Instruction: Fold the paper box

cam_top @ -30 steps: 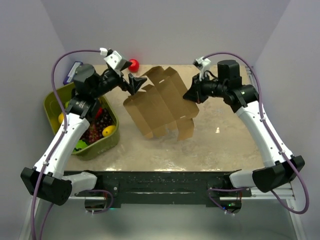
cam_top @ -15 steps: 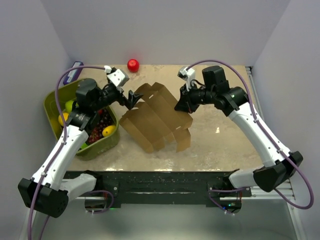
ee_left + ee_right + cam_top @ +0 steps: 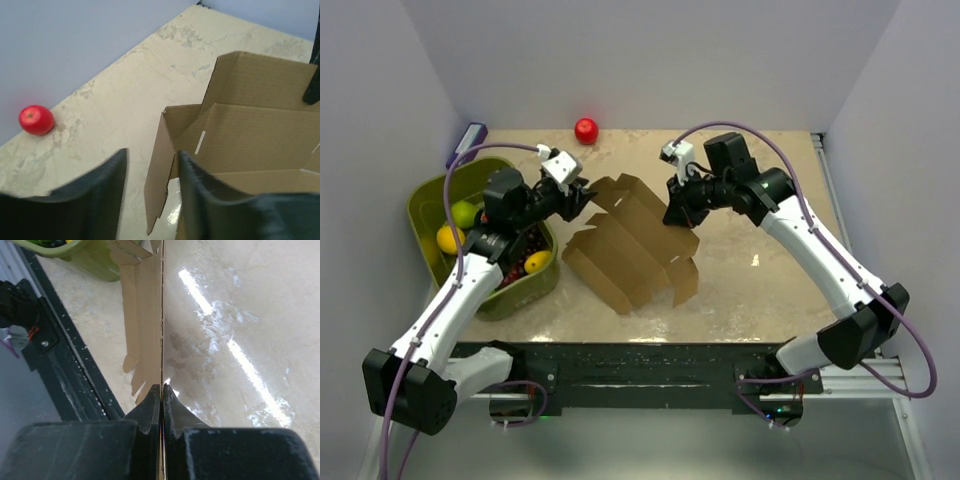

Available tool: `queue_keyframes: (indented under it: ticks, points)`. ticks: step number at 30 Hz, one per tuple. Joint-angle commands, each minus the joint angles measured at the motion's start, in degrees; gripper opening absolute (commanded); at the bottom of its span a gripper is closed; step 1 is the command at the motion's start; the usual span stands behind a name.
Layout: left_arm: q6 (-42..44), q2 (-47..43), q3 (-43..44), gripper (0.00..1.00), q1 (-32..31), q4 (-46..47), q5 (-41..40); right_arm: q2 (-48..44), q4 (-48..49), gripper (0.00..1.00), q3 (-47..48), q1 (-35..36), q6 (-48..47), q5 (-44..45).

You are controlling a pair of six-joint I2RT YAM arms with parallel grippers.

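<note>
Right pincer (image 3: 161, 387): my jaws are pressed together on a thin edge of the paper box (image 3: 630, 245), at its far right side
Left pincer (image 3: 152, 152): my jaws stand partly apart and hold nothing; an upright end flap (image 3: 159, 165) sits in the gap between them, not pinched
Paper box: a half-opened brown sheet held up above the middle of the table (image 3: 750, 290), between my two arms, just right of the green bin (image 3: 525, 295)
Step, as I judge it: fold the left flap inward while my right steadies the panel
Doing it well: close squarely on the flap near its crease, then swing along the fold line; no tugging, since thin card may tear or slip
Count: one table, one bin, one box, two pincers, one red fruit (image 3: 586, 130) by the far wall
</note>
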Motion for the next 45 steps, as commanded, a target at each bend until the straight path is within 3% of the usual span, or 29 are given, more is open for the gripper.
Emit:
queue_keyframes:
  ticks: [1, 3, 6, 9, 10, 14, 17, 20, 24, 30, 37, 45]
  points:
    - [-0.52, -0.67, -2.92, 0.29, -0.5, 5.82, -2.0, -2.9, 2.06, 0.0, -0.02, 0.2, -0.46, 4.76]
    - [-1.39, -0.76, -3.63, 0.14, -0.67, 7.05, -2.28, -3.26, 2.15, 0.01, 0.33, 0.2, -0.46, 5.82]
    - [-1.75, 0.03, -3.89, 0.01, -1.11, 7.06, -2.02, -3.43, 2.41, 0.05, 0.42, 0.2, 0.16, 6.43]
    - [-3.14, 0.03, -4.33, 0.0, -1.47, 6.97, -2.71, -4.31, 3.47, 0.31, -0.11, 0.2, 1.65, 8.27]
    - [-3.68, -0.05, -4.94, 0.0, -1.55, 7.14, -4.2, -4.57, 3.56, 0.44, -0.19, 0.2, 2.78, 9.41]
    - [-7.37, -0.05, -7.58, 0.0, -1.55, 7.67, -10.88, -6.68, 7.24, 0.77, -1.6, 0.2, 8.49, 14.59]
    - [-14.83, -0.84, -9.51, 0.0, -1.55, 6.44, -16.86, -8.0, 11.9, 0.86, -2.04, 0.2, 14.99, 17.15]
    - [-21.78, -2.59, -12.59, 0.0, -1.55, 8.19, -21.78, -9.67, 16.72, 0.88, -3.79, 0.2, 22.9, 17.95]
    - [-27.4, -3.74, -16.54, 0.0, -2.69, 12.58, -26.0, -11.25, 29.89, 0.88, -9.32, 0.2, 32.4, 12.35]
    - [-28.12, -4.18, -20.33, 0.0, -5.94, 18.48, -30.84, -11.43, 41.24, 0.85, -17.4, 0.46, 44.79, 12.14]
    - [-26.18, -4.19, -23.32, 0.0, -7.88, 23.13, -34.27, -9.41, 46.44, 0.83, -22.08, 5.21, 57.61, 19.61]
    - [-22.68, -3.3, -25.51, 0.0, -12.18, 28.23, -35.85, -6.95, 43.38, 0.87, -23.4, 6.44, 71.5, 30.59]
